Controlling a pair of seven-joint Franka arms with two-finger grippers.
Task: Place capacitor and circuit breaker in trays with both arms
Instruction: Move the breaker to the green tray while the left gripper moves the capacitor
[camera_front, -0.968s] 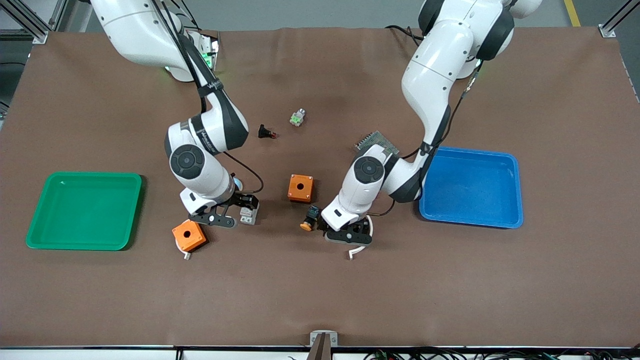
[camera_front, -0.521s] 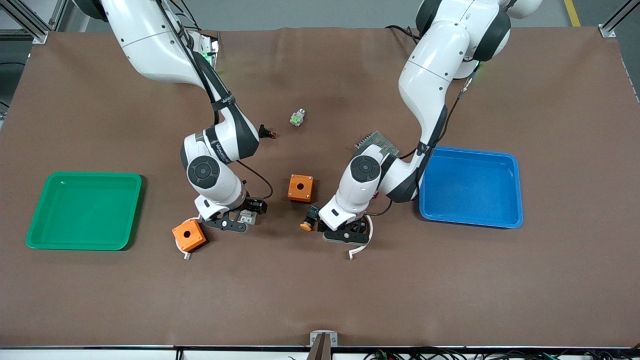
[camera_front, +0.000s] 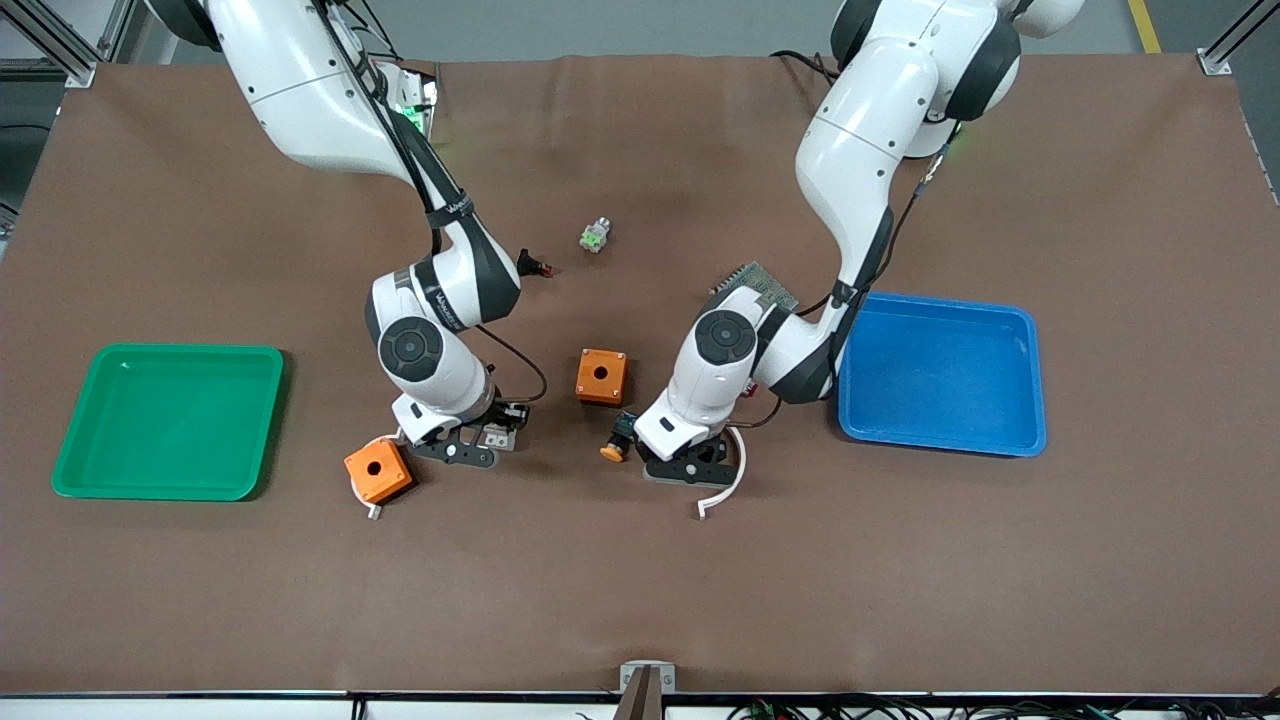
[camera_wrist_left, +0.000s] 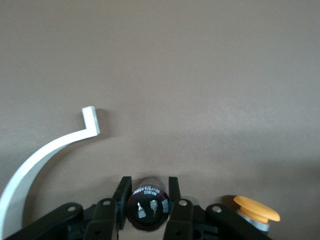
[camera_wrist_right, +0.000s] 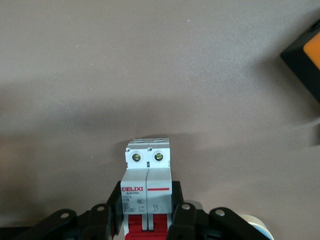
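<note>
Right gripper (camera_wrist_right: 146, 220) shifted over circuit breaker (camera_wrist_right: 147, 187), red levers cut off.

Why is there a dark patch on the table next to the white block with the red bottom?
Right wrist view: that is a soft shadow beside the white circuit breaker with red levers, held in the right gripper. Left wrist view: the tiny black capacitor in the left gripper looks sharp; the brown table looks unevenly lit.

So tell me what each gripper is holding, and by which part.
The left gripper clamps the capacitor across its round sides. The right gripper clamps the circuit breaker by its flat sides near the red levers.
</note>
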